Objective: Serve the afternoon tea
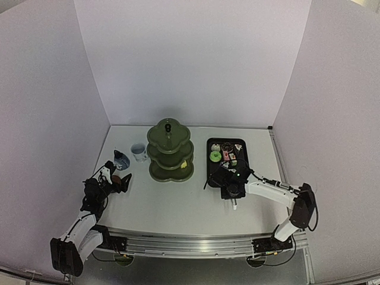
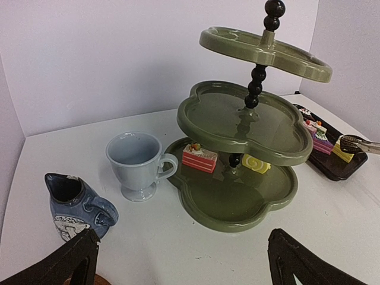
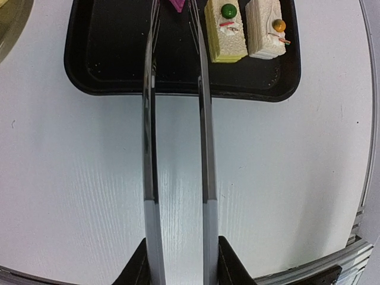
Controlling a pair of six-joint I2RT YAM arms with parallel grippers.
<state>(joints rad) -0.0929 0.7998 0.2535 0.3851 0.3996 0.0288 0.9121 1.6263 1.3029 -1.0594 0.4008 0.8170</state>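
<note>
Right claw [image 3: 183, 264] is gripping the metal tongs [image 3: 205, 148]; we are seeing their tips flanking a pink cake [image 3: 178, 5] (mostly cropped) on the far tray [image 3: 107, 65].

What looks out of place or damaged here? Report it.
Nothing clearly. The stand, pale blue cup and blue jug sit upright, the cakes lie tidy on the tray, no spills. A pale patch on the blue jug's rim may be a chip or glaze; cannot tell.

Cup [image 1: 138, 152] L of stand [image 1: 169, 151]; tray [image 1: 208, 148] w/ cakes [image 1: 228, 155] R.
</note>
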